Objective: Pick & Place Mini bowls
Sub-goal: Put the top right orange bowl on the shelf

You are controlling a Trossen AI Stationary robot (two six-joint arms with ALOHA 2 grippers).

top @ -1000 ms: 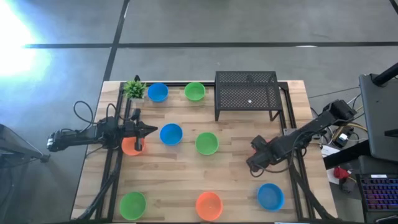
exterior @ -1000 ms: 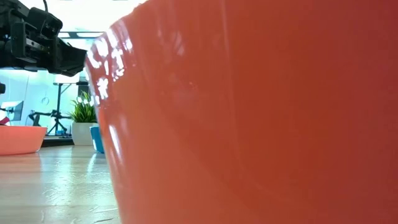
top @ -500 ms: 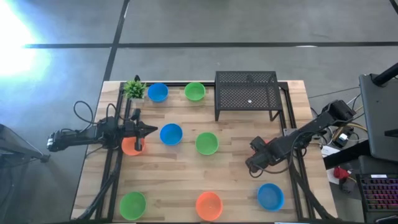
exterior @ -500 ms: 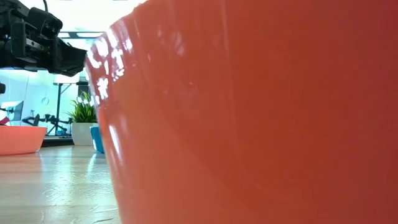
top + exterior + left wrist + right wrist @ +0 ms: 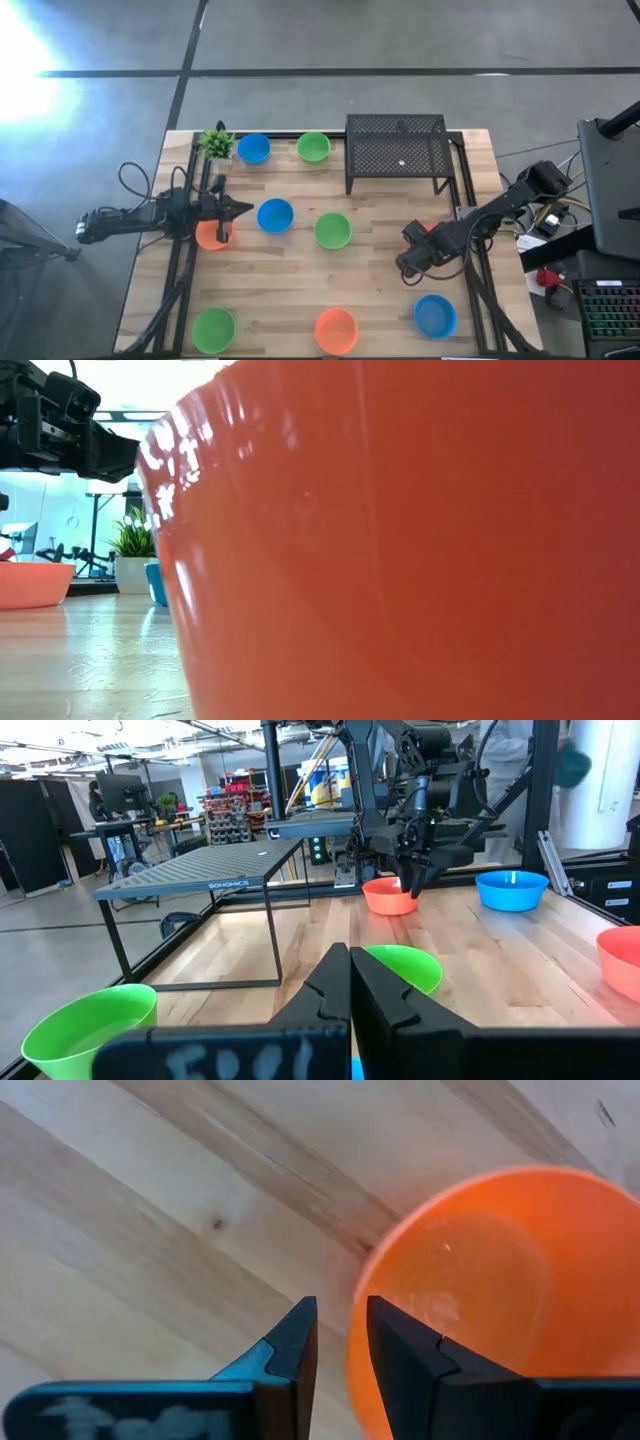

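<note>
Several mini bowls stand on their bases on the wooden table: three blue (image 5: 275, 215), three green (image 5: 213, 328) and three orange. My right gripper (image 5: 340, 1315) points down, open by a narrow gap, over the rim (image 5: 357, 1315) of an orange bowl (image 5: 480, 1280). One finger stands outside the rim, the other over the hollow. The left wrist view shows this gripper (image 5: 415, 885) above that bowl (image 5: 388, 898). My left gripper (image 5: 245, 209) is shut, level, above another orange bowl (image 5: 210, 236). My right gripper straddles the orange bowl's near rim from above; whether a finger (image 5: 395, 1345) touches the rim cannot be told. The bowl stands upright on the table.
A black mesh rack (image 5: 397, 150) stands at the far right of the table and a small green plant (image 5: 215, 142) at the far left corner. The near orange bowl (image 5: 420, 540) fills most of the low view. Bare wood lies between the bowls (image 5: 380, 300).
</note>
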